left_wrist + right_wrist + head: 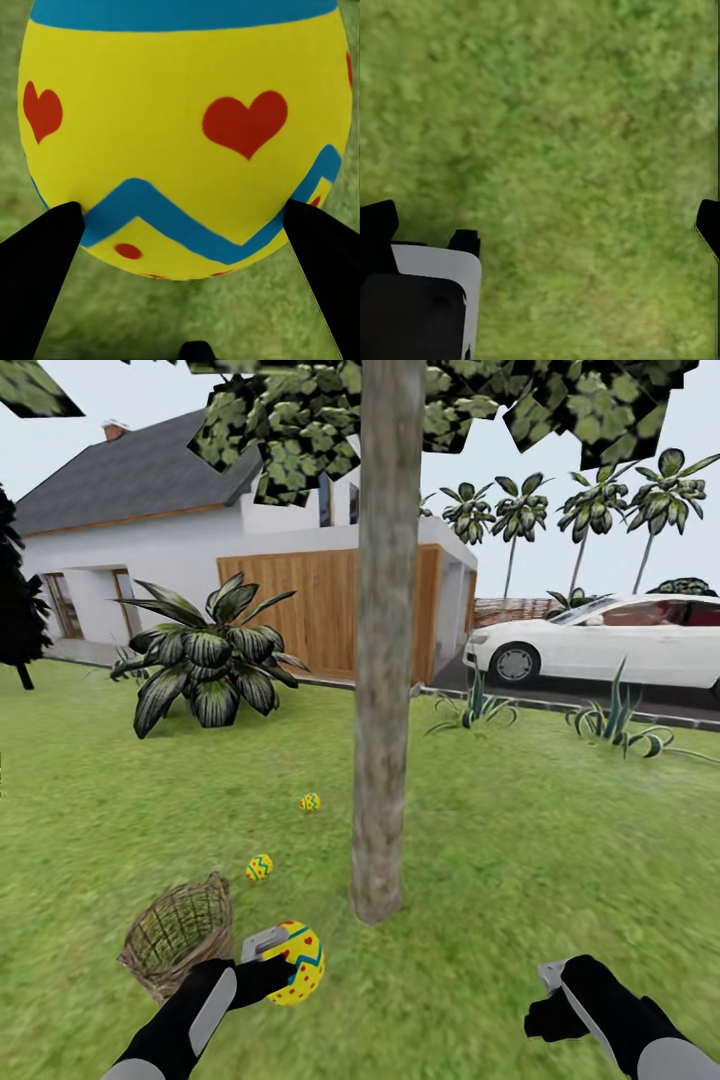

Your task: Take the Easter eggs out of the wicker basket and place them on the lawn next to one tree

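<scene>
On the lawn [520,840] a straight grey-brown tree [382,710] trunk rises just ahead of me. My left gripper [272,963] is shut on one Easter egg [298,960], yellow with red hearts and blue zigzags, held just above the grass near the trunk's base. In the left wrist view that egg [180,135] sits between both black fingertips [37,277]. Two smaller-looking eggs lie on the grass left of the trunk, one [259,867] nearer and one [310,802] farther. The wicker basket [178,938] lies tipped beside my left arm, its inside showing bare weave. My right gripper [553,980] hangs open over grass [555,150].
A broad-leaved plant [210,660] stands at the back left before the white house [150,550]. A white car [620,640] is parked at the back right behind spiky plants [615,725]. Open grass stretches right of the trunk.
</scene>
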Available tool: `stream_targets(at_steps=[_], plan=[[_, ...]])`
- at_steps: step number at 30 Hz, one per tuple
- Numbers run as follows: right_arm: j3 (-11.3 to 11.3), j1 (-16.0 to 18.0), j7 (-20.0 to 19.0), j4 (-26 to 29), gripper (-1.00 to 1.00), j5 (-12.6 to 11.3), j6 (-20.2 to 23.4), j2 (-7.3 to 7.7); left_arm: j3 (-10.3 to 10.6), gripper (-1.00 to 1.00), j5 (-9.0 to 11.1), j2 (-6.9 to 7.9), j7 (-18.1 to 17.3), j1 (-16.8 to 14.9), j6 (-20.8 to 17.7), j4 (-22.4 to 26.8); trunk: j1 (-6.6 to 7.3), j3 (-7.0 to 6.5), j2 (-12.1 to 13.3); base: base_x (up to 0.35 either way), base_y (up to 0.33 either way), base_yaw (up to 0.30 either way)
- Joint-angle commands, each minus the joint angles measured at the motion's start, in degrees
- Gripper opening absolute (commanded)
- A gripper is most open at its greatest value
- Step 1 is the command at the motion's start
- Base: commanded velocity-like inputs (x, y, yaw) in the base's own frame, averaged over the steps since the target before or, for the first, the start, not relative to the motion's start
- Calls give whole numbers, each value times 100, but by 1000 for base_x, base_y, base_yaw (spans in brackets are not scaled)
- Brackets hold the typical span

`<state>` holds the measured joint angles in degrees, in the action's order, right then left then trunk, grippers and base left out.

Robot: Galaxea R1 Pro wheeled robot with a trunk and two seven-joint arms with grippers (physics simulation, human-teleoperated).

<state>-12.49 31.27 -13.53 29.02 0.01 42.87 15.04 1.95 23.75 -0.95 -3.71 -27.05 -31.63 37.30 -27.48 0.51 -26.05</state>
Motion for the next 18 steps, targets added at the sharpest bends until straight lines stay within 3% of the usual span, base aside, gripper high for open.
stream_targets(at_steps=[1,18], plan=[[-34,2,-19,8,100,0,21,9,-2,-100,-1,-1,-7,-2,-27,5,-5,5,-6,263,-206,35],[-26,2,-19,8,100,-1,29,19,-2,-100,6,-5,-8,-2,-28,5,-5,5,-6,244,-219,2]])
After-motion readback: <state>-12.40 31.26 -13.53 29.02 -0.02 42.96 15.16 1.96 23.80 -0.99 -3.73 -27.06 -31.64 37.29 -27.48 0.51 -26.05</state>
